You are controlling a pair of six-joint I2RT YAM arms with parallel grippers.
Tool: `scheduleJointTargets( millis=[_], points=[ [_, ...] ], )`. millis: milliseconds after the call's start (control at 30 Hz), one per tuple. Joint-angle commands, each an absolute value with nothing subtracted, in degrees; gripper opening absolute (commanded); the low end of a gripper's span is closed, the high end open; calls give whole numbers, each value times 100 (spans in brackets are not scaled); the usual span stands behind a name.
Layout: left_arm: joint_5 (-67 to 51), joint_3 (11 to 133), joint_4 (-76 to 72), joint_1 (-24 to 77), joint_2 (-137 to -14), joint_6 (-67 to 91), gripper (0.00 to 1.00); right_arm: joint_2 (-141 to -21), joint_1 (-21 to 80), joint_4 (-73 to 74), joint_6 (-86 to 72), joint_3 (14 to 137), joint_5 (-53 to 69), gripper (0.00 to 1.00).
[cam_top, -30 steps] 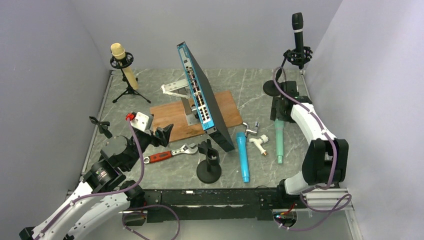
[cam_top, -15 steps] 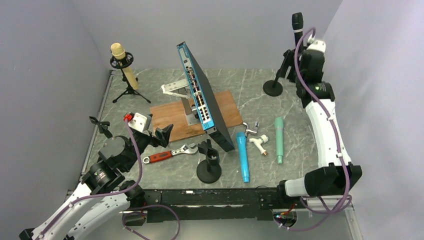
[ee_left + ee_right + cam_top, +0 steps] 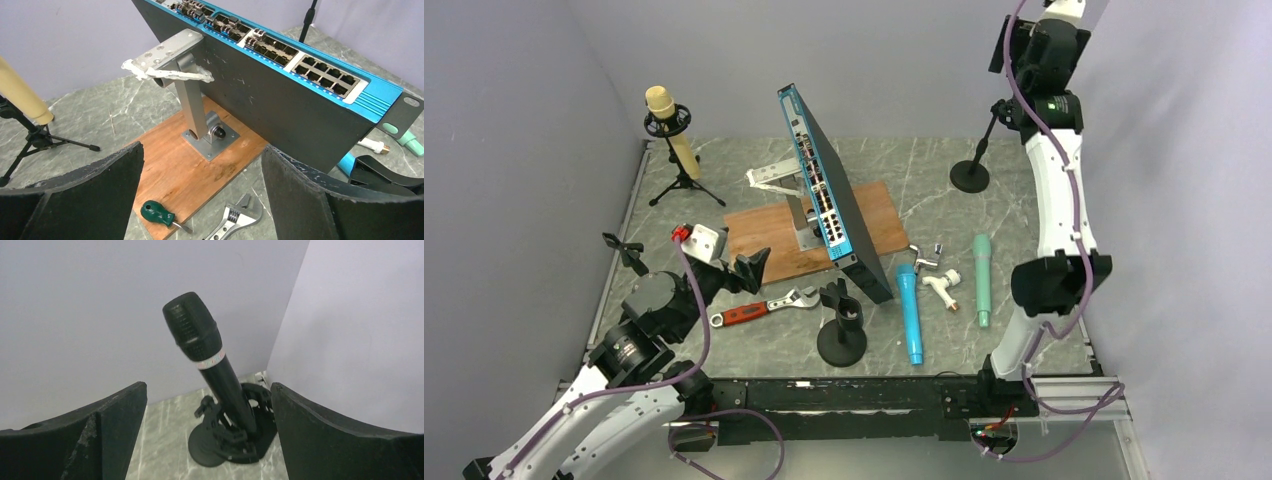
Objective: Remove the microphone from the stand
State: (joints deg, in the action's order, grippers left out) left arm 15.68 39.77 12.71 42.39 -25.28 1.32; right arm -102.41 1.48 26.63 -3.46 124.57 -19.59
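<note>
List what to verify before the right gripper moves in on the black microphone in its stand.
1. Right gripper open: ok, jaws wide apart, nothing held.
2. Black microphone seated: ok, tilted in the stand clip.
3. Microphone lined up between the fingers: ok in the right wrist view, touching neither.
4. Fingers level with the microphone body: cannot tell; the top view hides the microphone behind the arm.
5. Left gripper out of the way: ok, open, facing the wooden board.
</note>
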Motion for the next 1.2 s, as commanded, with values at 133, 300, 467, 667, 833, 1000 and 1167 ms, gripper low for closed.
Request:
scheduleJointTargets(
  millis=[133, 300, 467, 667, 833, 1000, 1167],
  points=[
    [1358, 3986, 1001, 4071, -2877, 291, 90, -11480, 59, 2210, 340, 13407, -2619, 94],
    [1247, 4012, 996, 3866, -3036, 349, 89, -11716, 53, 1705, 687, 13075, -2806, 83],
    [1147, 4001, 959, 3716, -3087, 415, 89, -12262, 44, 1925, 1002, 13704, -3012, 64],
    [1127, 4008, 967, 3694, -3068, 420, 89, -12224, 58, 1734, 1240, 13900, -2953, 23],
    [1139, 4025, 1027, 3665, -3007, 422, 88, -11946, 100, 1364, 1314, 13986, -2795, 9],
    [1143, 4008, 1020, 3663, -2923, 422, 88, -11792, 296, 918, 1762, 14112, -2726, 7],
    [1160, 4003, 1036, 3666, -2896, 422, 88, -11493, 717, 386, 2318, 14085, -2703, 3]
  ],
)
